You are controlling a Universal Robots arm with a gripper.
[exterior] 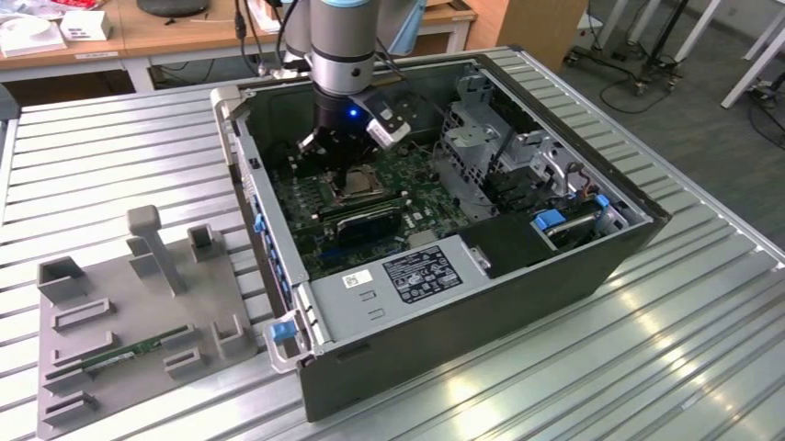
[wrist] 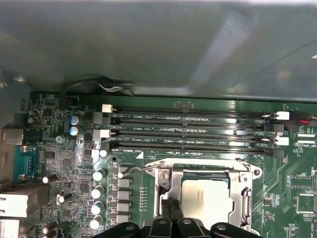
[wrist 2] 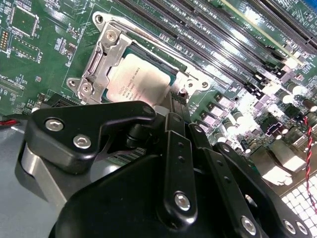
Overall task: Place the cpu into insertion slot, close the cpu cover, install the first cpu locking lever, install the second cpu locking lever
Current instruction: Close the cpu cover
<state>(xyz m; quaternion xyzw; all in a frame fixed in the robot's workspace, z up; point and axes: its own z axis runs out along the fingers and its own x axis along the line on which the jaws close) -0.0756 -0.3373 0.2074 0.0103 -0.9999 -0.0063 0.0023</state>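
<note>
One cpu [wrist 2: 141, 82] beside claw [wrist 2: 174, 103], second wrist view

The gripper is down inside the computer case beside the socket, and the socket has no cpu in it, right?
Not quite. The cpu sits in the insertion slot, as the second wrist view shows. The gripper is inside the computer case beside it.

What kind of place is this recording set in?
Probably a robotics lab or workshop: an open computer case sits on a slatted metal table, with wooden desks and wheeled stands behind.
</note>
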